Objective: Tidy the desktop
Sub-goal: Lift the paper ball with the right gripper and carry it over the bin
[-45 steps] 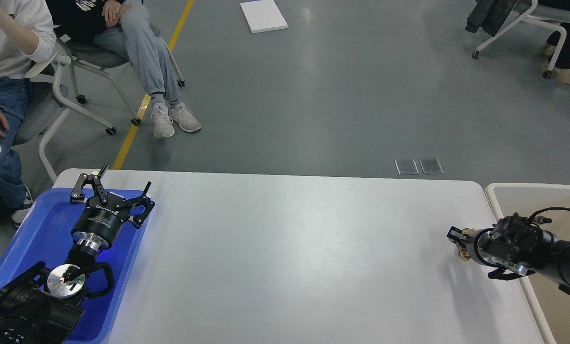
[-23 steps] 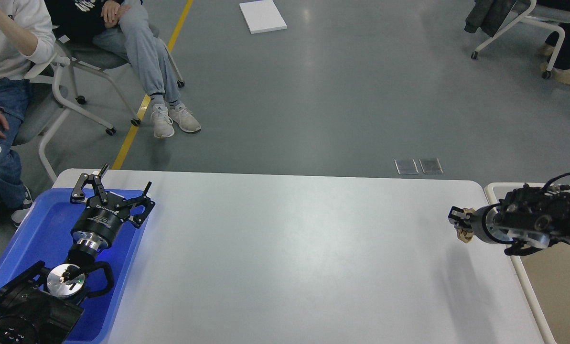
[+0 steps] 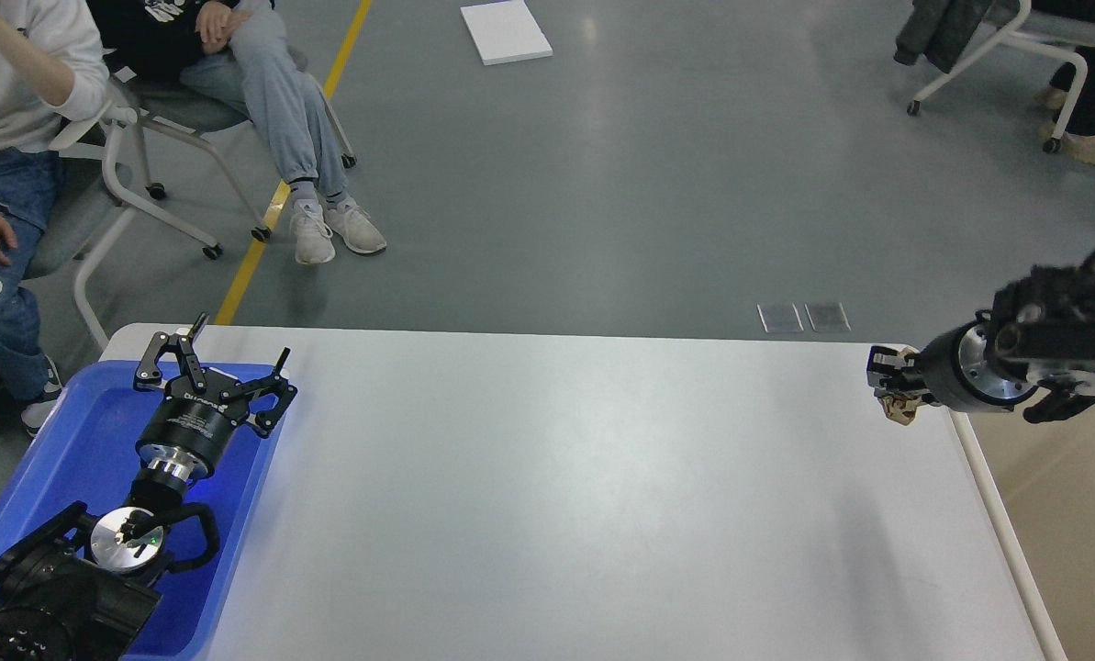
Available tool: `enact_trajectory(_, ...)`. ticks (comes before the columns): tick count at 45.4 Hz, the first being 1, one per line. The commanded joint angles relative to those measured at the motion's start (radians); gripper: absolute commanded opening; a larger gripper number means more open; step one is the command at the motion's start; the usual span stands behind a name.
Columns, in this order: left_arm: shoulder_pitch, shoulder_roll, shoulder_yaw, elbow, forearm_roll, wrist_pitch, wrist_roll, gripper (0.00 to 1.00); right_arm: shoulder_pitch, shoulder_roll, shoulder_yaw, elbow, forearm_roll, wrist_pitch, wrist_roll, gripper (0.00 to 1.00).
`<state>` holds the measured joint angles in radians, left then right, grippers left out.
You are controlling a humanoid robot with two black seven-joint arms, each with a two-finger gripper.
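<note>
The table (image 3: 547, 496) is the wide white-grey top filling the lower part of the view, and its bare surface shows nothing loose on it. At the table's far right corner the right gripper (image 3: 894, 397) hangs above the surface, its fingers closed on a small crumpled tan scrap (image 3: 899, 410) that dangles from the tips. The beige bin (image 3: 1075, 514) lies just beyond the table's right edge, to the right of and nearer than that gripper, so I judge the coming move is a short swing rightward off the table edge before letting go; the right arm is plainly the nearer one. At the table's far left corner the left gripper (image 3: 221, 367) hovers over the blue tray (image 3: 70, 450), fingers spread wide and holding nothing
</note>
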<state>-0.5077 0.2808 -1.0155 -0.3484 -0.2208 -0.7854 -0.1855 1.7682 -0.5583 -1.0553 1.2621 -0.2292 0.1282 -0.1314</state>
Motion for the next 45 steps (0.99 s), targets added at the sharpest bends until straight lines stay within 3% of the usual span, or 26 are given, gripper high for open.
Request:
enact_trajectory(1,0.0,0.0,0.0,-0.001,0.0,0.0,0.0,1.0,0.246,-0.023,-0.089,0.077,0.001,0.186,0.001,0.0)
enact_trajectory(7,0.0,0.0,0.0,0.0,0.0,0.0,0.0,1.0,0.395,-0.021,-0.129,0.129,0.001,0.278,0.001,0.0)
enact_trajectory(20,0.0,0.0,0.0,0.0,0.0,0.0,0.0,1.0,0.663,-0.012,-0.213,0.226,0.001,0.349,0.001,0.0)
enact_trajectory(45,0.0,0.001,0.0,0.0,0.0,0.0,0.0,1.0,0.7,-0.023,-0.279,0.224,-0.002,0.355,0.001,0.0)
